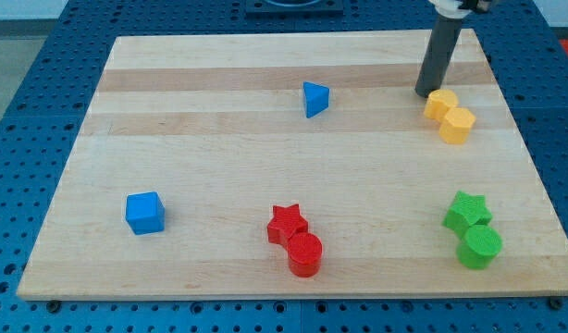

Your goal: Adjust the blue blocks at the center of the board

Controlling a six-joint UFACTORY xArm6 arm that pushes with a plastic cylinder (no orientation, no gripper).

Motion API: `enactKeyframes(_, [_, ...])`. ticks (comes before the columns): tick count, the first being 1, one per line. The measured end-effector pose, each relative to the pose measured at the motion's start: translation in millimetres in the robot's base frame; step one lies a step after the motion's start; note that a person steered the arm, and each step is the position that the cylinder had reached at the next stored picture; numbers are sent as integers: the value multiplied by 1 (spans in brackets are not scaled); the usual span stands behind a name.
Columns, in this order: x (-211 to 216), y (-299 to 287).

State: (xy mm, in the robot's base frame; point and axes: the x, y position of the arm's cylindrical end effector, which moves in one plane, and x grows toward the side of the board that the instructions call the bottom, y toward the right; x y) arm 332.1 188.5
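Note:
A blue triangular block (314, 99) lies at the upper middle of the wooden board (219, 157). A blue cube (144, 213) sits at the lower left. My tip (425, 93) rests on the board at the upper right, just left of and touching or nearly touching the upper yellow block (440, 104). It is far to the right of the blue triangle and far from the blue cube.
A second yellow block (457, 125) touches the first. A red star (287, 224) and red cylinder (304, 253) sit at the bottom middle. A green star (468, 213) and green cylinder (479, 247) sit at the lower right.

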Motion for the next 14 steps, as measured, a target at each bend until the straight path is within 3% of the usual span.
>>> enactKeyframes(1, [-37,-6])
enactKeyframes(2, [-59,-49])
enactKeyframes(3, [-41,-119])
enactKeyframes(4, [3,-143])
enactKeyframes(6, [39,-192])
enactKeyframes(7, [44,-200])
enactKeyframes(8, [10,-235])
enactKeyframes(9, [20,-337])
enactKeyframes(10, [89,-410])
enactKeyframes(12, [216,-424])
enactKeyframes(14, [209,-369])
